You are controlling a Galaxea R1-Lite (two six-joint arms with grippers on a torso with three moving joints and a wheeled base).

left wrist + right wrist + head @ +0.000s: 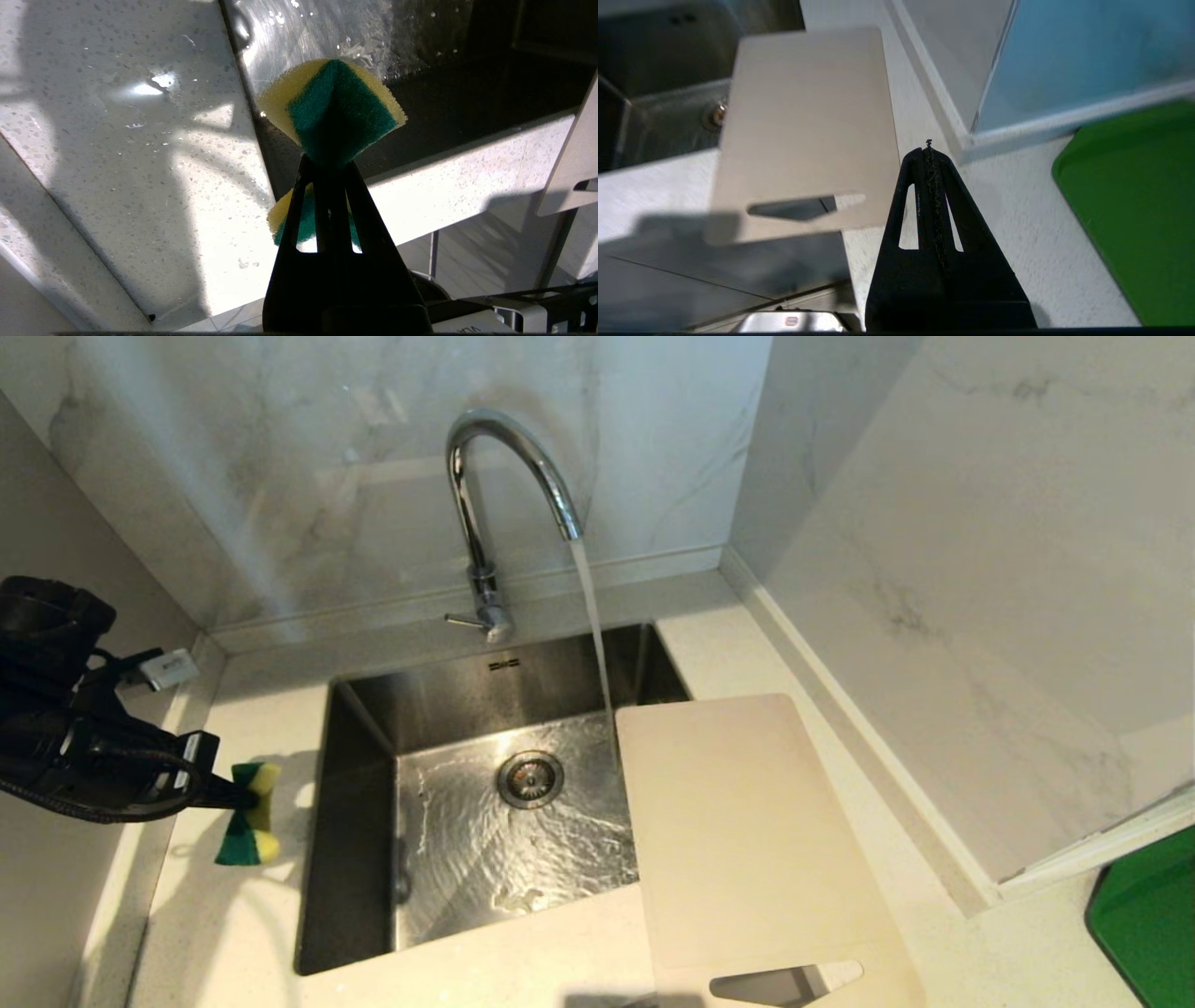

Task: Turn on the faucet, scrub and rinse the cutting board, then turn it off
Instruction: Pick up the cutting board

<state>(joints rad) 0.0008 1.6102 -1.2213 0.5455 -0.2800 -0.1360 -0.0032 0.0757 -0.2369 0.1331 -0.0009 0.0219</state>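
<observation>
Cream-white cutting board point(747, 840), likely stiff and slick when wet (slot end offers purchase); left hand point(327, 161) pinches sponge point(334, 105), right hand point(929, 149) closed, empty.

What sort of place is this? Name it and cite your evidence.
Most likely a home kitchen: a chrome gooseneck faucet running into a stainless sink, a cutting board on the speckled countertop, marble-look wall panels.

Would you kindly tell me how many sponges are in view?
1: a green-and-yellow sponge, pinched in the left gripper above the counter left of the sink. No others show.
</observation>
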